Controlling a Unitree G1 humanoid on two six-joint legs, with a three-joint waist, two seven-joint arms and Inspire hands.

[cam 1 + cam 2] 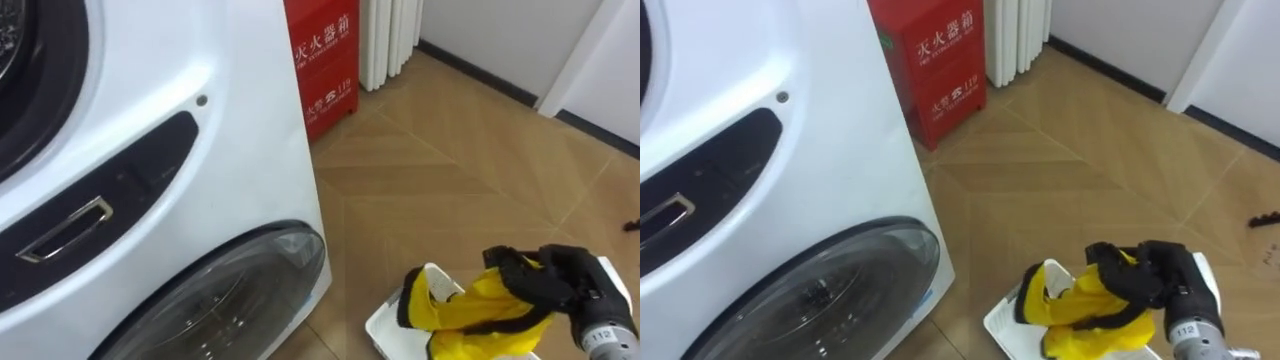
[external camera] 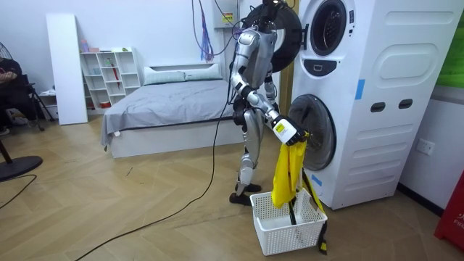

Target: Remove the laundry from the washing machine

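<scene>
A yellow garment (image 1: 480,310) with dark trim hangs from my right hand (image 1: 560,280), whose dark fingers are curled round its top. It dangles over a white plastic laundry basket (image 1: 385,325) on the floor, its lower end inside the basket. In the room view I stand upright beside the stacked white washing machines (image 2: 377,94), with my right hand (image 2: 290,133) held out low and the garment (image 2: 288,170) hanging into the basket (image 2: 290,232). The upper machine's round door (image 2: 279,32) stands open. The lower machine's glass door (image 1: 230,300) is to my left.
A red cabinet (image 1: 320,60) stands against the wall past the machines, with a white radiator (image 1: 390,40) beside it. Wooden floor lies to the right of the basket. Behind me are a bed (image 2: 167,101) and a white shelf (image 2: 109,72).
</scene>
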